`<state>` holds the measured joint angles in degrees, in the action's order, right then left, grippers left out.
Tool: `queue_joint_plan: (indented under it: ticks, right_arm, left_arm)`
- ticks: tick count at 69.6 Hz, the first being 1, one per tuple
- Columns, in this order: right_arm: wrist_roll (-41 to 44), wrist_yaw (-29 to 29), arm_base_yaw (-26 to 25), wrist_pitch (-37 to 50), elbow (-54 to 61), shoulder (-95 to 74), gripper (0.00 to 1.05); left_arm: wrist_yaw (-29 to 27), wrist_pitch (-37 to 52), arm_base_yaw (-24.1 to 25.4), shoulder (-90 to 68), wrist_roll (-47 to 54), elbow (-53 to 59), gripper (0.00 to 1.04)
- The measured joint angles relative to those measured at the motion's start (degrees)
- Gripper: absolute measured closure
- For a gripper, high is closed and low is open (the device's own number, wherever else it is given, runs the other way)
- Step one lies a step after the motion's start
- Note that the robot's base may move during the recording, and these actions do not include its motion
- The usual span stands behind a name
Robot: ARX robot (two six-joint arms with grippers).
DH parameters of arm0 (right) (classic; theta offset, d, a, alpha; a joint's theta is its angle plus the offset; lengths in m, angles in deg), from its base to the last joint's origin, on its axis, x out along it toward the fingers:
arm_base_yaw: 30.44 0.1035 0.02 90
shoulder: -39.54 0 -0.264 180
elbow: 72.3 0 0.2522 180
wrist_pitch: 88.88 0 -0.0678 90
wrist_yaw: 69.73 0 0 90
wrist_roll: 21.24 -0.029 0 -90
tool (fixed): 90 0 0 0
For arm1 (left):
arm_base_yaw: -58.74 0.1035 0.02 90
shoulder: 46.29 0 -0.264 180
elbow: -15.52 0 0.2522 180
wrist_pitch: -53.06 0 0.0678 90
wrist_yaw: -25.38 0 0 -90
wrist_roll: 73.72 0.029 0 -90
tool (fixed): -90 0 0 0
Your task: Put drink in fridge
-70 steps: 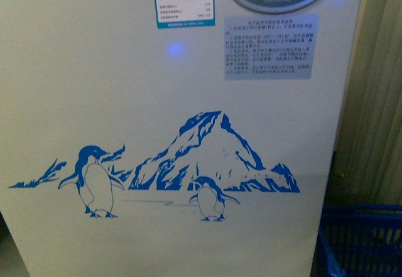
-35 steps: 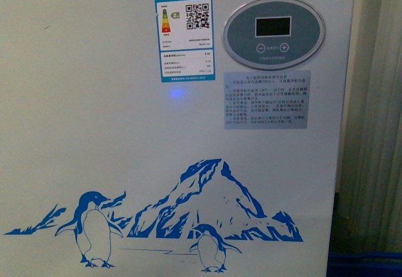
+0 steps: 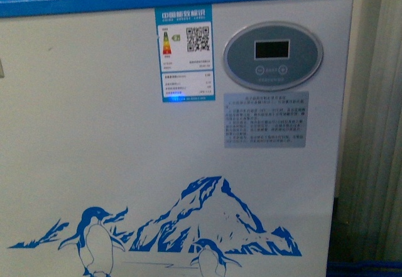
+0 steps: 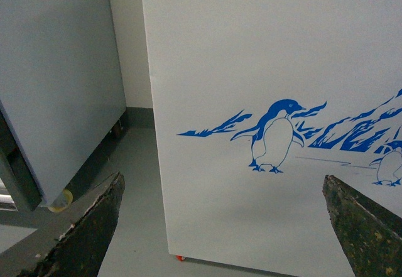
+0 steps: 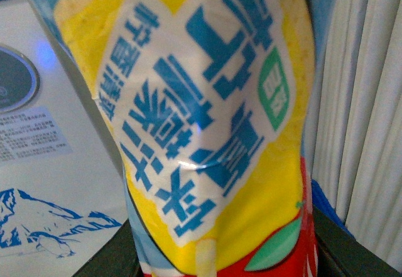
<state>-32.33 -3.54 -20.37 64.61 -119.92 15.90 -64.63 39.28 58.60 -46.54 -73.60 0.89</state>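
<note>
Drink (image 5: 207, 132), long axis seemingly upright

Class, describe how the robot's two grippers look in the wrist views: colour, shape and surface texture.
The left gripper has two wedge-shaped fingers, dark grey-black, rough and mottled, with pale scuffed edges. Of the right gripper, only dark corners show beside the drink. No cables, markings or arm links are visible in any view.
</note>
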Motion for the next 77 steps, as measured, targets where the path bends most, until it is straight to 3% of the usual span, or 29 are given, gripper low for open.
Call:
queue_joint_plan:
  ticks: [77]
  right_arm:
    - [0.0, 0.0, 0.11, 0.02, -0.28, -0.04, 0.62]
  left_arm:
    - [0.0, 0.0, 0.0, 0.0, 0.0, 0.0, 0.08]
